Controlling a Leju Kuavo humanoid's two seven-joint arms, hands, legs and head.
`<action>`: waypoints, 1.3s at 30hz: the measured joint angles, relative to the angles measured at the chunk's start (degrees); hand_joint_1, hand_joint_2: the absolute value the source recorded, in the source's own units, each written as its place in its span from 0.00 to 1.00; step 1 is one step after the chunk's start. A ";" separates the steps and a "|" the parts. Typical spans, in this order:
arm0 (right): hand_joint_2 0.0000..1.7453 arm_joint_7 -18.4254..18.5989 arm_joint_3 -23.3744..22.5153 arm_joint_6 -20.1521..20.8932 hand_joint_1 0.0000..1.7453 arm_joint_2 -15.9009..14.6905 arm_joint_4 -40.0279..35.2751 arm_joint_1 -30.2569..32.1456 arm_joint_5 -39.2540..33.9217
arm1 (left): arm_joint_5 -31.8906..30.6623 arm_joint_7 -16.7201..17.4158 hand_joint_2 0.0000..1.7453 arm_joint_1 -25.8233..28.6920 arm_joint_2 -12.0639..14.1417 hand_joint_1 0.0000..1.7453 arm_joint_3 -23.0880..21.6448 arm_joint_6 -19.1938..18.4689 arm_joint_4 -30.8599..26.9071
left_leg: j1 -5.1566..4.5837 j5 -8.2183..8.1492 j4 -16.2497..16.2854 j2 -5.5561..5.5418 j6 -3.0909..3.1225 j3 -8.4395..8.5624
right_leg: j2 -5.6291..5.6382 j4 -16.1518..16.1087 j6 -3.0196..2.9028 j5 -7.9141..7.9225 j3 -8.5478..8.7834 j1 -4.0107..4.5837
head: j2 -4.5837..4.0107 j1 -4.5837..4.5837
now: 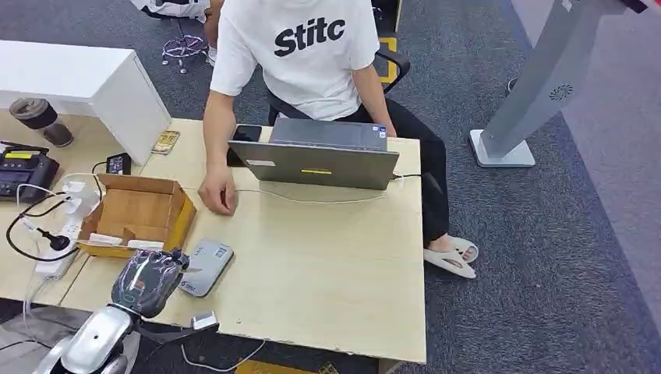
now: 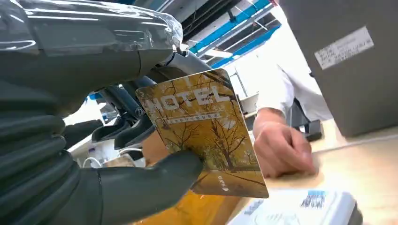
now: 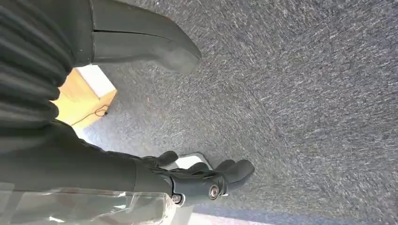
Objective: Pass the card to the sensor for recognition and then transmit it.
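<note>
left hand (image 2: 84,140) — card (image 2: 202,131) upright, long axis vertical

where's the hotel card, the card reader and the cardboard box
hotel card (image 2: 202,131), left wrist view, middle of its printed face
card reader (image 1: 206,266), head view, its grey top
cardboard box (image 1: 136,209), head view, its inside floor

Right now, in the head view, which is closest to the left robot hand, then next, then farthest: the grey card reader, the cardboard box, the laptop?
From the left robot hand:
1. Grey card reader, right beside it on the table.
2. Cardboard box, just behind the hand.
3. Laptop, far across the table by the person.
</note>
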 joint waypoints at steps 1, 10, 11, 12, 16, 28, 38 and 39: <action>1.00 0.00 0.00 -0.02 0.00 0.00 0.00 0.00 0.04 | -0.28 0.24 1.00 0.02 -0.02 1.00 0.00 0.07 0.57 | 0.00 0.00 0.00 0.00 0.00 0.00 | 0.00 0.00 0.00 0.00 0.00 0.00 | 0.00 0.00; 1.00 0.07 0.00 -0.04 0.00 0.00 0.11 -0.01 1.03 | -1.27 1.38 1.00 0.44 -0.11 1.00 -0.04 0.55 3.65 | -0.01 0.00 0.00 0.00 0.00 -0.01 | -0.01 0.00 0.00 0.00 0.00 -0.01 | 0.00 0.00; 1.00 0.07 0.00 -0.04 0.00 0.00 0.15 -0.03 1.03 | -1.31 1.57 1.00 0.44 -0.11 1.00 -0.04 0.68 3.96 | -0.01 0.00 0.00 0.00 0.00 -0.01 | -0.01 0.00 0.00 0.00 0.00 -0.01 | 0.00 0.00; 1.00 0.07 0.00 -0.09 0.00 0.00 0.20 -0.03 1.05 | -1.25 1.92 1.00 0.44 -0.15 1.00 -0.04 0.90 4.37 | -0.01 0.00 0.00 0.00 0.00 -0.01 | -0.01 0.00 0.00 0.00 0.00 0.00 | 0.00 0.00; 1.00 0.11 0.00 -0.24 0.00 0.00 0.35 -0.03 1.66 | -0.70 2.53 1.00 0.40 -0.59 1.00 0.26 1.99 5.62 | -0.01 0.00 0.00 0.00 0.00 0.00 | -0.02 0.00 0.00 0.00 0.01 0.00 | 0.00 0.00; 1.00 0.24 0.00 -0.33 0.00 -0.02 0.52 -0.03 2.03 | 0.11 2.12 1.00 0.32 -2.36 1.00 3.74 3.63 7.91 | -0.01 0.00 0.00 0.00 0.00 0.01 | -0.01 0.00 0.00 0.00 0.02 0.00 | 0.00 0.00; 1.00 0.07 0.00 -0.46 0.00 -0.02 0.57 -0.03 2.86 | 0.26 1.49 1.00 0.33 -3.13 1.00 4.92 3.89 8.28 | 0.00 0.00 0.00 0.00 0.00 0.01 | -0.02 0.00 0.00 0.00 0.02 0.00 | 0.00 0.00; 1.00 0.07 0.00 -0.46 0.00 -0.04 0.59 -0.04 2.88 | 0.26 1.40 1.00 0.34 -3.21 1.00 4.92 3.93 8.28 | 0.00 0.00 0.00 0.00 0.00 0.01 | -0.02 0.00 0.00 0.00 0.02 0.00 | 0.00 0.00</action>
